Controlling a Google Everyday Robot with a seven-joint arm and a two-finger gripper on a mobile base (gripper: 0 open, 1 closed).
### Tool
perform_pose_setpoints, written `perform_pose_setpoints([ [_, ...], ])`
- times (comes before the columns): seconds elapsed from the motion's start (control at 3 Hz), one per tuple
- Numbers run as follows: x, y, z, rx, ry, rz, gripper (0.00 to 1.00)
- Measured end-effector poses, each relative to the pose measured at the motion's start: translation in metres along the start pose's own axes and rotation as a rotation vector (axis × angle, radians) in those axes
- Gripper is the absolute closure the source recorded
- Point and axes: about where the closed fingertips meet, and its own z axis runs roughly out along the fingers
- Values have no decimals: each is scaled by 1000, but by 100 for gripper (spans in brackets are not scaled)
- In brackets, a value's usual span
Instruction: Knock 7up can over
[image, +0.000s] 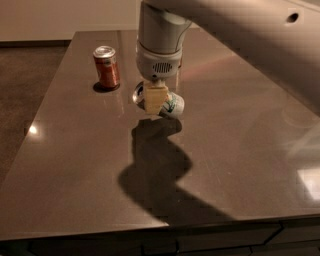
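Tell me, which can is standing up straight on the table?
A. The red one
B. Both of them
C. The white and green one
A: the red can stands upright near the table's far left side, while the 7up can is tipped over with its silver top facing sideways, right at the gripper near the table's middle.

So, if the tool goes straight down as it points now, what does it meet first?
Either the 7up can, on its side right at the tool, or the table top if the tool already has hold of the can; whether they touch is unclear.
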Motion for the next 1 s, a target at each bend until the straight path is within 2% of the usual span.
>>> perform_pose_setpoints([
  [0.33,-3,6,5,-25,13,-31,17],
  [0.67,-8,17,13,-62,4,-67,0],
  [1.0,-8,17,13,-62,4,-67,0],
])
